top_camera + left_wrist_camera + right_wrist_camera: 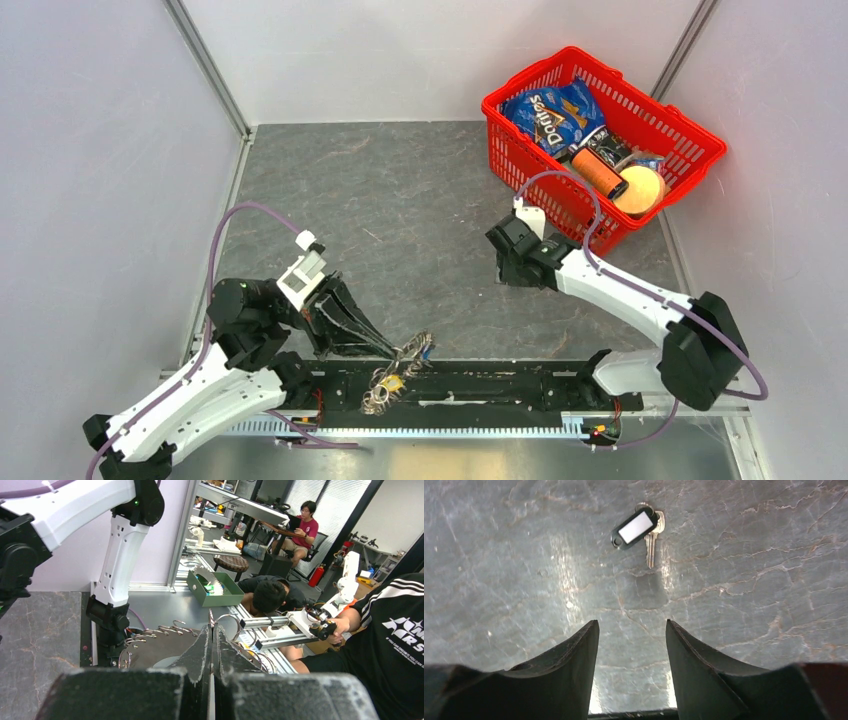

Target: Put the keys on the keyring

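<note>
Left hand pinching the keyring at the near edge, right hand open above a loose key.

On the grey table (400, 200), with a red basket (528, 165) in its far right corner, I see my left gripper (396, 349) pressed together on the keyring (408, 355). The ring hangs over the black rail (500, 385) between the arm bases, a yellow tag (392, 382) among its silver keys. My right gripper (631, 625) is spread, pointing down at mid-table; a black-tagged key (634, 527) lies flat just ahead of it.
</note>
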You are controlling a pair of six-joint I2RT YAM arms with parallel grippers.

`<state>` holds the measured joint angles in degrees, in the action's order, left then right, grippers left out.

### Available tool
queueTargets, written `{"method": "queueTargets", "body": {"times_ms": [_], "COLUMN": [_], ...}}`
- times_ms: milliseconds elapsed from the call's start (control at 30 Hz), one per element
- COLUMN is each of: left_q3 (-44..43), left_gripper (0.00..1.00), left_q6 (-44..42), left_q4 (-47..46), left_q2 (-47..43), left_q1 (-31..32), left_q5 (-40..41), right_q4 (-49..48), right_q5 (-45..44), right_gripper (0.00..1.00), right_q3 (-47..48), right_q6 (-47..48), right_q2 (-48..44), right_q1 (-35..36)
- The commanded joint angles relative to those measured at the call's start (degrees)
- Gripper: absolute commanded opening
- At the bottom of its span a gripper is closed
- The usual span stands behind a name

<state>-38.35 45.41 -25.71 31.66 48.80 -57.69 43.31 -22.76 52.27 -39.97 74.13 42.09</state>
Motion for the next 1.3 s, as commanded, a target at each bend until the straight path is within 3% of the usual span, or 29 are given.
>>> {"method": "queueTargets", "body": {"times_ms": [0, 500, 1267], "left_q3": [-1.91, -1.4, -2.7], "left_gripper": [0.02, 0.02, 0.02], "left_q6": [-2.66, -5.29, -9.39], "left_q4": [0.93, 5.6, 13.21], "left_q2": [-1.58, -4.82, -8.11], "left_q1": [0.32, 0.25, 0.29], "left_q5": [-0.06, -0.47, -2.68], "right_q4": [-6.57, -6.9, -3.71], "right_q5": [-2.59, -19.49, -25.87], "right_gripper": [0.59, 0.54, 0.54], "right_q3": [0.56, 2.08, 6.88], "right_q6": [-7.09, -33.83, -51.09], "right_q2": [3.18, 13.0, 24.03], "right_q1": [-1.64, -2.11, -2.37]}}
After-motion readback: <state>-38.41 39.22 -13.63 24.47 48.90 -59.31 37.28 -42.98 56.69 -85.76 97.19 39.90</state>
